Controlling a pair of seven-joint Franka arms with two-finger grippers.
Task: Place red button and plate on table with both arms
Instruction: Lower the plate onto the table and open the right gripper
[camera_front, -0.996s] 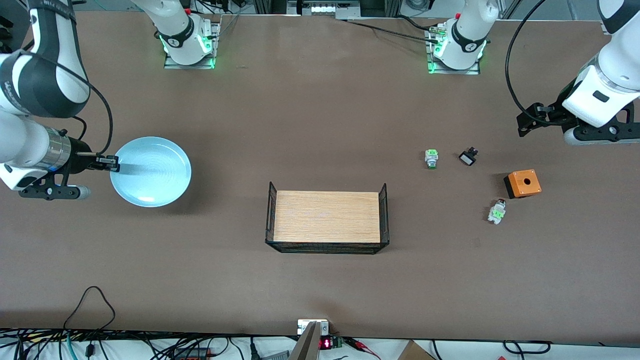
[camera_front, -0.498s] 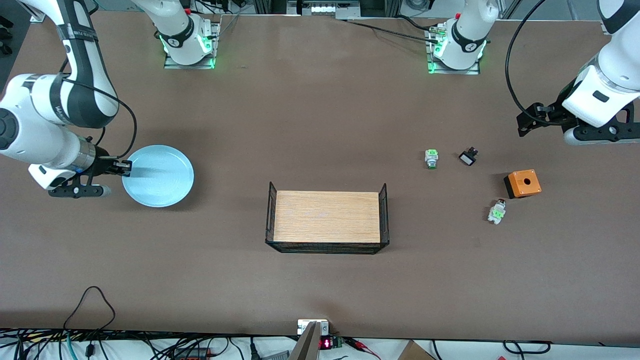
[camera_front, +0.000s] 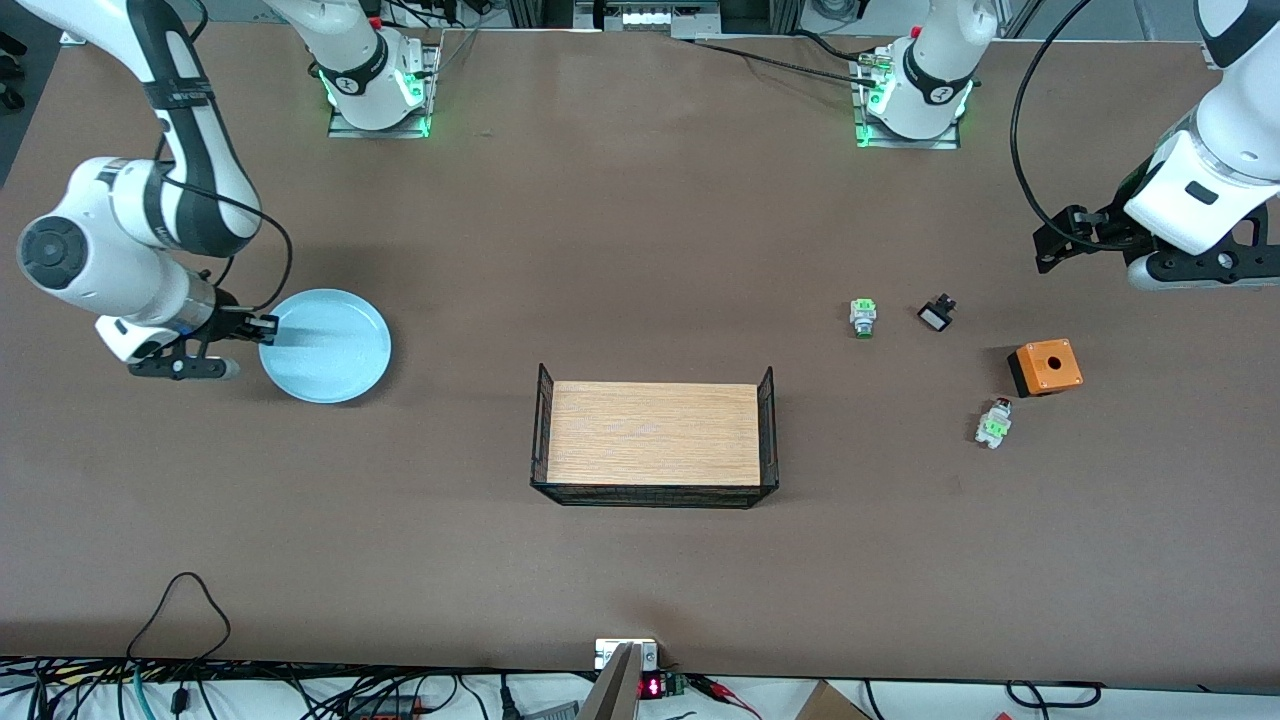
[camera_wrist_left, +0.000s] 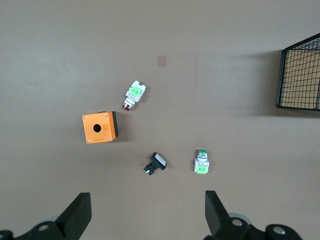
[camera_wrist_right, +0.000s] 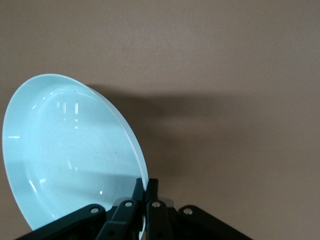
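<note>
The pale-blue plate (camera_front: 330, 348) is toward the right arm's end of the table. My right gripper (camera_front: 264, 326) is shut on its rim and holds it low over the brown table (camera_front: 640, 580). In the right wrist view the plate (camera_wrist_right: 70, 150) is tilted, with its rim between my right gripper's (camera_wrist_right: 145, 187) fingers; I cannot tell if it touches the table. The red button (camera_front: 993, 424) lies on its side on the table, nearer the front camera than the orange box (camera_front: 1045, 367). My left gripper (camera_front: 1055, 250) waits open high over that end. It sees the red button (camera_wrist_left: 134, 94) from above, its own fingers (camera_wrist_left: 148, 215) wide apart.
A light-wood rack (camera_front: 654, 436) with black mesh ends stands mid-table. A green-capped button (camera_front: 863, 318) and a small black part (camera_front: 936, 314) lie beside each other, farther from the front camera than the orange box. Cables run along the table's front edge.
My right arm has lowered the plate toward the table and carried it a little toward the rack. The left arm has not moved.
</note>
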